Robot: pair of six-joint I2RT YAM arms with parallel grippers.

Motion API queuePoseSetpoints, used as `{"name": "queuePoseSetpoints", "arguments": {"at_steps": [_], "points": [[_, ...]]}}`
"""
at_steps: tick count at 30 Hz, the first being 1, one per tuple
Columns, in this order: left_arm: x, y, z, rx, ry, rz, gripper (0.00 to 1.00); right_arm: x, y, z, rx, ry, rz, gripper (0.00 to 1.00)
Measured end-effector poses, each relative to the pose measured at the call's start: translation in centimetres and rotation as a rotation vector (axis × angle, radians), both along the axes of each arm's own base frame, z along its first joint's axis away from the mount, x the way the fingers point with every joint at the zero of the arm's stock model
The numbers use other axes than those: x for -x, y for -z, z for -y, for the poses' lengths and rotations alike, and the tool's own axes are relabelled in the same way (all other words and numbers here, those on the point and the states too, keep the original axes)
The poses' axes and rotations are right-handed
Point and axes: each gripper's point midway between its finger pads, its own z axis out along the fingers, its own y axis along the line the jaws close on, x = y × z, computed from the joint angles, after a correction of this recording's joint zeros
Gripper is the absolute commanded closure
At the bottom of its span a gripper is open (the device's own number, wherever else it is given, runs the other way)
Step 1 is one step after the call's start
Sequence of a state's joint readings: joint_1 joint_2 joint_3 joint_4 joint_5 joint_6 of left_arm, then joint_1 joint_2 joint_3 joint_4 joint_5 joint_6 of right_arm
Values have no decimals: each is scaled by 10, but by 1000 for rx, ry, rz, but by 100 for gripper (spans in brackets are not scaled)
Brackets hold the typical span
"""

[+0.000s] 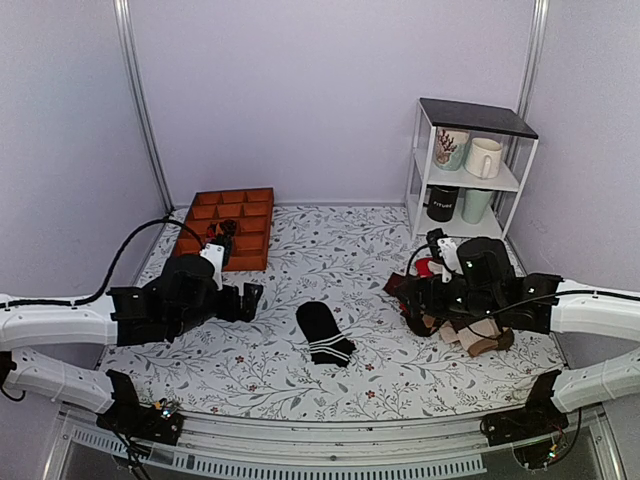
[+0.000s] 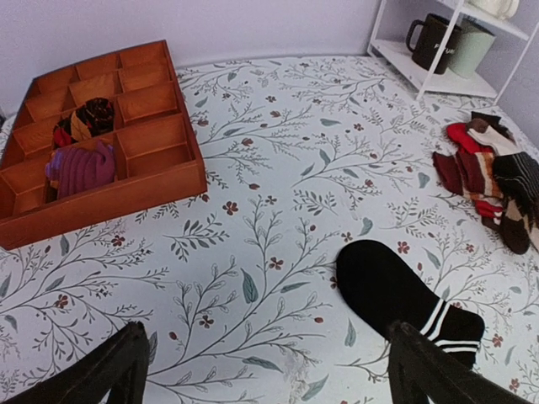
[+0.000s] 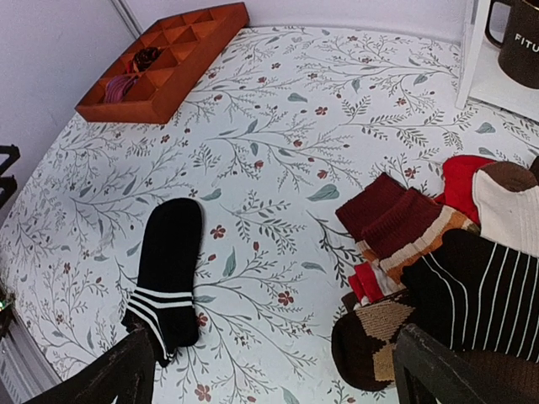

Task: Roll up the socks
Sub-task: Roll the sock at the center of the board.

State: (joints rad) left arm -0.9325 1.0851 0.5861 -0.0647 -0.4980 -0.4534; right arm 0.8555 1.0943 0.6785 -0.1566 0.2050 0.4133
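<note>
The black socks (image 1: 323,331) lie flat as a pair in the middle of the table, white stripes at the near end. They also show in the left wrist view (image 2: 396,290) and the right wrist view (image 3: 168,265). My left gripper (image 1: 250,300) is open and empty, to the left of the socks, apart from them. My right gripper (image 1: 412,296) is open and empty, to the right of the socks, over the edge of a sock pile. In the wrist views the left gripper (image 2: 269,370) and right gripper (image 3: 274,374) frame bare cloth.
A pile of mixed socks (image 1: 450,320), red, brown and striped, lies at the right (image 3: 446,252). An orange divided tray (image 1: 228,228) with rolled socks stands at the back left (image 2: 101,151). A white shelf (image 1: 468,165) with mugs stands at the back right.
</note>
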Motion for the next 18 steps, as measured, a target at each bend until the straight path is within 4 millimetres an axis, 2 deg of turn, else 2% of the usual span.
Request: {"name": "queuePoseSetpoints", "arguments": {"at_steps": [7,12,15,18], "points": [[9,-10,9,21,45,29,1,15,12,0,22,-105,33,0],[23,-10,17,85,156,77,0,29,17,-14,-33,-232,78,3],[30,-3,25,97,219,79,1,44,30,-27,-85,-348,107,8],[34,-2,37,106,270,80,1,60,54,-36,-107,-462,118,13]]}}
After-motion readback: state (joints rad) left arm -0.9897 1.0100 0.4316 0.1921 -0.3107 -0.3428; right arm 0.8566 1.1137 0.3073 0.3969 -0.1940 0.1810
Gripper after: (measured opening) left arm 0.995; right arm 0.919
